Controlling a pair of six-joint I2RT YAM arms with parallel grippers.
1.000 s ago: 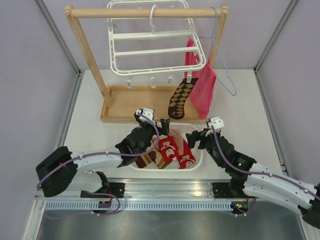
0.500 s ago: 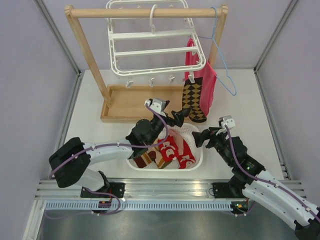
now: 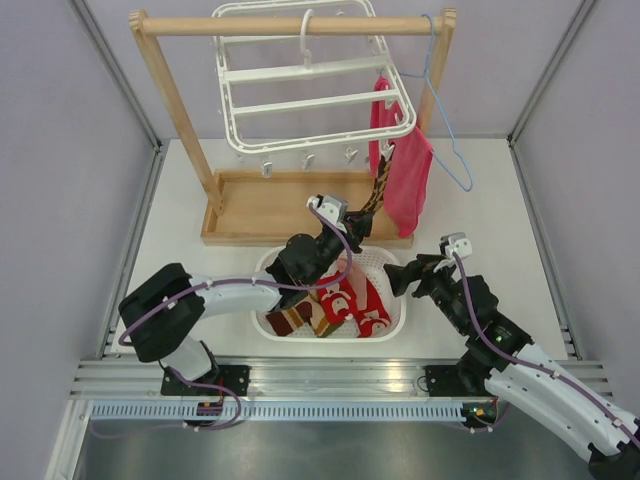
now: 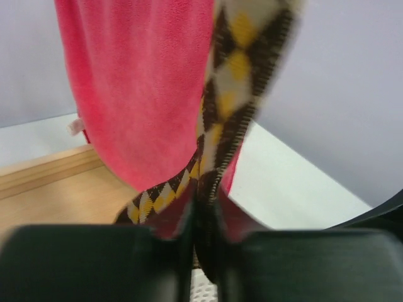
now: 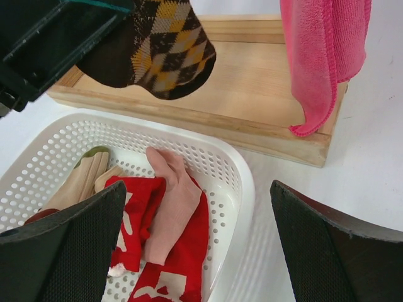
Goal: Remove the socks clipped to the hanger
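Note:
A brown-and-cream diamond sock hangs from a front right clip of the white hanger and is stretched at a slant. My left gripper is shut on its lower part; in the left wrist view the sock runs down between the closed fingers. The sock's toe dangles above the basket. My right gripper stands open over the basket's right side, with nothing held between its pads. Red socks with white marks, a pale pink one and an olive-toed one lie in the basket.
The white perforated basket sits between the arms. Behind it stand the wooden rack and its tray base. A large pink-red cloth hangs beside the sock, on a light-blue wire hanger. Bare clips dangle from the frame.
My left arm rose from the basket and reached forward to the hanging diamond sock, and its gripper shut on it. The sock is now pulled slantwise. The right arm stayed nearly in place.

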